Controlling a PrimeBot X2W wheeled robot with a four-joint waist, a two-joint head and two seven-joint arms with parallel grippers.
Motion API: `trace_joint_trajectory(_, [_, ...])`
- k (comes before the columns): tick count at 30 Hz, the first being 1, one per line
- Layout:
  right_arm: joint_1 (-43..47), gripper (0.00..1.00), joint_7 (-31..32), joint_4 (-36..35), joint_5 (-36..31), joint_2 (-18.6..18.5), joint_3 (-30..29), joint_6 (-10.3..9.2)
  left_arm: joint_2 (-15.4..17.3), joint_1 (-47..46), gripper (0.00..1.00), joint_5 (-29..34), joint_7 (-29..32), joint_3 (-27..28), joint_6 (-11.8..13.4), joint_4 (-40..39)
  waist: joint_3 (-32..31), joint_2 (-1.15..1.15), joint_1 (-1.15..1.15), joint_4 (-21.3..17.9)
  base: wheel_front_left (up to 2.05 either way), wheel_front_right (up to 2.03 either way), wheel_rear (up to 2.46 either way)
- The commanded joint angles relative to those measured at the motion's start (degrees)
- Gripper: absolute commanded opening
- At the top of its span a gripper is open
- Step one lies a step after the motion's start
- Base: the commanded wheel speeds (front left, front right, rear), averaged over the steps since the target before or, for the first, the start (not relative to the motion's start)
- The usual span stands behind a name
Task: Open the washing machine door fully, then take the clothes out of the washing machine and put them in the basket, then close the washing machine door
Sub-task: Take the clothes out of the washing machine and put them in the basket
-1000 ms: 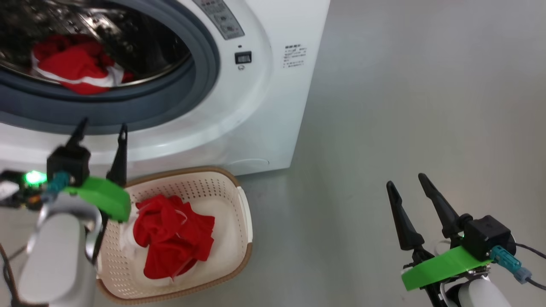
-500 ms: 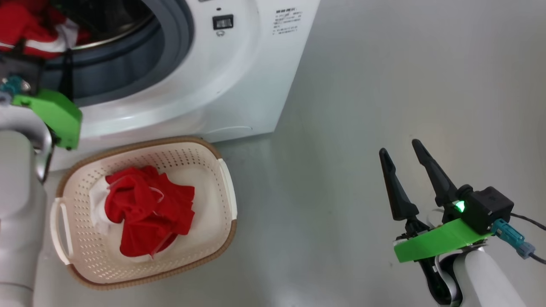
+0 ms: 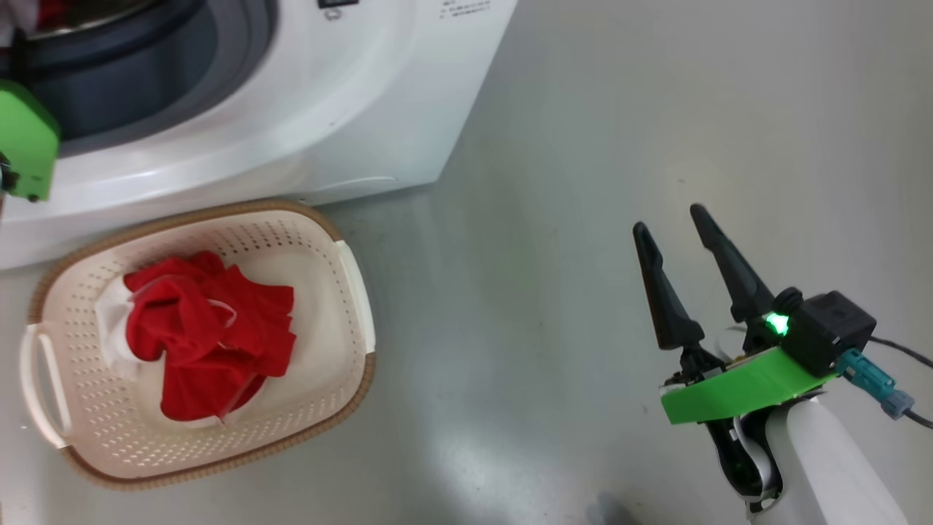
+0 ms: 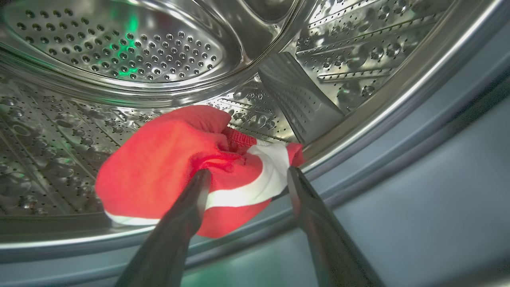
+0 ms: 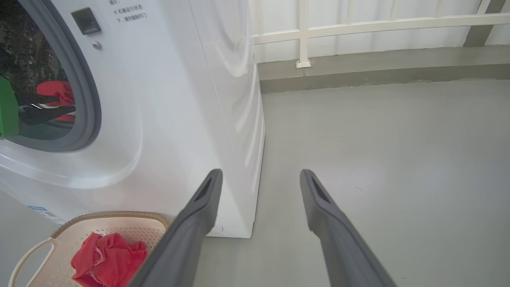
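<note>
Clothes, in machine: one red garment [image 4: 159,167] with a white band lies low in the steel drum [image 4: 119,48] of the washing machine [image 3: 291,95], just inside the grey gasket [image 4: 398,167].
Clothes, out of machine: a second red bundle [image 3: 208,332], with some white showing, sits crumpled in the basket [image 3: 350,292].
Basket: on the floor [image 3: 583,146], close against the foot of the washing machine's front, below its opening; brown rim and side handles show.
Left gripper [image 4: 248,172]: reaches into the washing machine's mouth. Its fingers are spread apart, the tips level with the near edge of the red garment, one on each side of the white band. Cannot tell whether they touch the cloth; nothing is pinched.
Left arm mount: a green bracket [image 3: 25,146] shows at the washing machine's opening.
Right gripper [image 3: 670,219]: hangs over bare floor, well away from the washing machine's right front corner. Its fingers are spread wide with nothing between them.
Beyond: a white railing [image 5: 358,22] runs along the wall past the washing machine's right side.
</note>
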Motion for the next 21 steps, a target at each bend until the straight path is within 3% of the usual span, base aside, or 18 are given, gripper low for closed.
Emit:
trace_joint_trajectory(1, [-0.63, 1.0, -0.36, -1.68, 0.52, 0.03, 1.22, 0.36, 3.61, -1.66, 1.0, 0.5, 0.14, 0.14, 0.87, -0.33, 1.34, 0.0, 0.0, -0.96, 0.0, 0.0, 0.0])
trace_joint_trajectory(12, [-1.46, 1.0, -0.36, -2.3, 0.89, 0.04, 1.93, 0.36, 6.09, -5.28, 1.0, 1.14, 1.13, -1.91, 2.36, 3.43, 3.25, 0.0, 0.0, -2.3, 0.0, 0.0, 0.0])
trace_joint_trajectory(13, [-1.44, 1.0, -0.36, -2.32, 0.87, 0.04, 1.92, 0.36, 6.19, -5.3, 0.87, 1.07, 1.04, -2.0, 2.42, 3.57, 3.21, 0.0, 0.0, -2.32, 0.0, 0.0, 0.0])
trace_joint_trajectory(14, [-1.43, 1.0, -0.36, -2.35, 0.84, 0.04, 1.93, 0.36, 6.36, -5.35, 0.58, 1.01, 0.96, -2.1, 2.42, 3.69, 3.18, 0.0, 0.0, -2.34, 0.0, 0.0, 0.0])
trace_joint_trajectory(15, [-1.43, 1.0, -0.36, -2.38, 0.81, 0.04, 1.93, 0.36, 6.42, -5.42, 0.49, 0.92, 0.69, -2.17, 2.52, 3.78, 3.15, 0.0, 0.0, -2.33, 0.0, 0.0, 0.0])
trace_joint_trajectory(16, [-1.45, 1.0, -0.36, -2.38, 0.76, 0.04, 1.92, 0.36, 6.39, -5.47, 0.06, 0.79, 0.37, -2.24, 2.56, 3.85, 3.09, 0.0, 0.0, -2.3, 0.0, 0.0, 0.0])
trace_joint_trajectory(17, [-1.46, 1.0, -0.36, -2.35, 0.71, 0.04, 1.9, 0.36, 6.3, -5.44, 0.0, 0.71, 0.18, -2.35, 2.6, 3.94, 2.95, 0.0, 0.0, -2.26, 0.0, 0.0, 0.0])
trace_joint_trajectory(21, [-1.46, 1.0, -0.36, -2.25, 0.45, 0.04, 1.9, 0.36, 5.81, -5.11, 0.0, -0.33, -1.32, -2.12, 2.82, 4.19, 2.31, 0.0, 0.0, -1.99, 0.0, 0.0, 0.0])
